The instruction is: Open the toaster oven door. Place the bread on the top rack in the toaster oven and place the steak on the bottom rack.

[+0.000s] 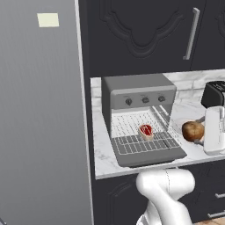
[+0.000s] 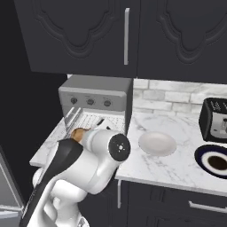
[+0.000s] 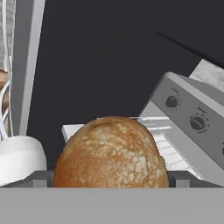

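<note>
Bread (image 3: 111, 153) sits right at the fingertips, evidently clenched between them, carried just beside the open toaster oven (image 1: 138, 94). Beyond it, door (image 1: 151, 155) folded down flat; steak (image 1: 146, 130) already lies on the pulled-out bottom rack (image 1: 136, 132). Step in hand: loading bread. Next calls for swinging it in above the steak onto the top rack.

Toaster oven (image 1: 138, 90): boxy, gray, three dark knobs in row on lighter panel, standing on table at its left end. Toaster oven door (image 1: 151, 156): folded down flat, open. Bottom rack (image 1: 145, 144): silvery wire grid, pulled forward over door. Steak (image 1: 146, 130): small, flat, red with pale rim, lying on bottom rack. Bread (image 1: 193, 131): round, brown, speckled crust, lifted off table just right of open oven.
</note>
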Robot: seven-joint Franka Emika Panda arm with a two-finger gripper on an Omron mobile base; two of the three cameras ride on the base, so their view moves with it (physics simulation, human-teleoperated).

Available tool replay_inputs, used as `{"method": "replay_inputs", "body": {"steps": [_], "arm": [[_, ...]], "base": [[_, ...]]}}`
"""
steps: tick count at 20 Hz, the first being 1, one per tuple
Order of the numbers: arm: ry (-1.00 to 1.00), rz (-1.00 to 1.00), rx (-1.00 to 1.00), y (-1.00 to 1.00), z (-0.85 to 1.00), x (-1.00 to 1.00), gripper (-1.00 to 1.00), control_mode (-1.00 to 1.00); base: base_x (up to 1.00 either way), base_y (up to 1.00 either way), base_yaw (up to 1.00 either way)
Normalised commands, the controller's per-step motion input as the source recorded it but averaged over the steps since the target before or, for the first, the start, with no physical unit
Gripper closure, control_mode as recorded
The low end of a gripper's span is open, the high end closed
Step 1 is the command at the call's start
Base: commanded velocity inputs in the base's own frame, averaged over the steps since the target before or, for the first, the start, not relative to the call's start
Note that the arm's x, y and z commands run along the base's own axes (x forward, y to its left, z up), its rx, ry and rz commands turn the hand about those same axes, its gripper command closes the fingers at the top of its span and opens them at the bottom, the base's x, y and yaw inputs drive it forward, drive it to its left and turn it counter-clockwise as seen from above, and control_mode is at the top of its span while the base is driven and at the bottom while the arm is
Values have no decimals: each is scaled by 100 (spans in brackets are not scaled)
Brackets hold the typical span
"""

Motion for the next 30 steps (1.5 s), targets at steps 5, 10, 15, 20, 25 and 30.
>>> {"method": "replay_inputs", "body": {"steps": [5, 10, 15, 20, 25, 30], "arm": [[0, -4, 0, 2, 0, 45, 100, -100], [0, 0, 5, -3, -5, 31, 100, -100], [3, 0, 10, 0, -20, 44, 100, -100], [6, 0, 5, 0, -46, 60, 100, -100], [3, 0, 0, 3, -41, 55, 100, -100], [0, 0, 0, 3, -21, 61, 100, -100]], "base": [[0, 0, 0], [0, 0, 0], [0, 0, 0], [0, 0, 0], [0, 0, 0], [0, 0, 0]]}}
